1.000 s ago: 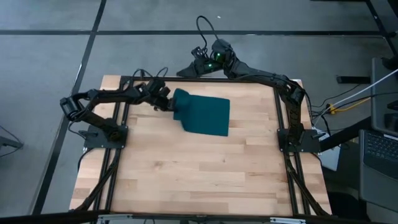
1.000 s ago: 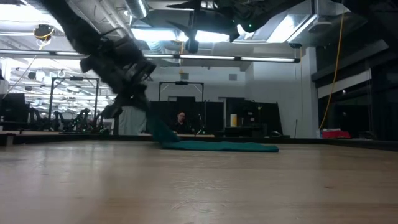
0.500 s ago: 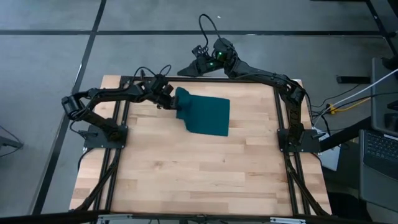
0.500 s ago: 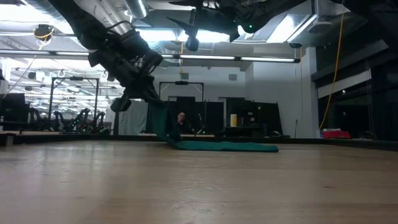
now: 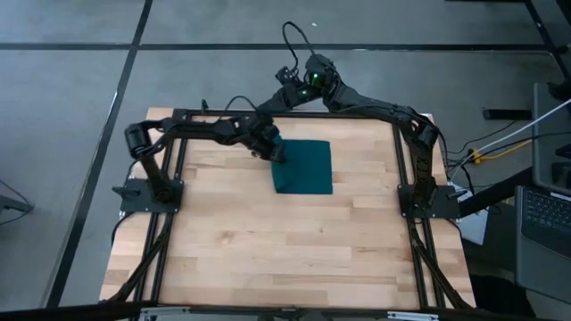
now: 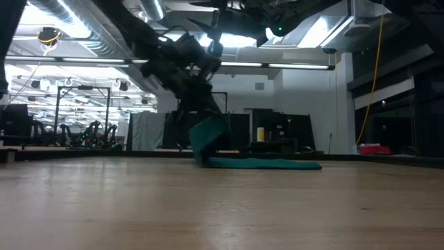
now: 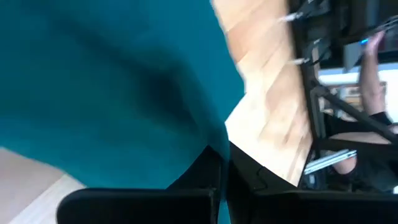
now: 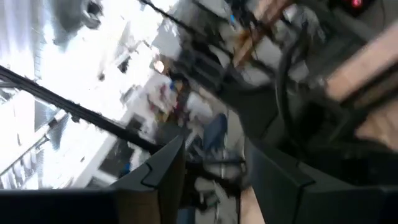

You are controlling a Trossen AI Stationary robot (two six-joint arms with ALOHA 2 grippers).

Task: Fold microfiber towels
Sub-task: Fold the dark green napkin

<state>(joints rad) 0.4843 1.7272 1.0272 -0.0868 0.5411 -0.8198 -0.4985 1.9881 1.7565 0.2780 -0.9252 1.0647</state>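
Towel (image 5: pixel 303 167): dark teal cloth, lying toward far-centre of table (image 5: pixel 268 241); near-square outline from above.
Left gripper (image 5: pixel 273 151): over towel's left edge, jaws shut on a lifted flap of cloth; wrist view shows teal pinched between the fingers (image 7: pixel 205 180), filling most of frame.
Change, last 1 s: left gripper was off the towel's left side w/ edge raised; it has since swung rightward across the cloth, carrying that edge. Towel outline went from wider, skewed patch to narrower, squarer one.
Meaning for task: judged mid-fold. Left edge is being laid over the rest; fold not yet set down, since low view shows the flap (image 6: pixel 208 139) hanging above the flat part.
Right gripper (image 5: pixel 287 78): parked beyond table's far edge, well apart from towel; jaws apart, nothing held, per wrist view.
Surface: pale wood-plank top in a black frame; bare apart from towel.
Room: grey floor around table; low view shows a large hall w/ ceiling lights & equipment racks. A person's arm shows beyond the table in left wrist view.
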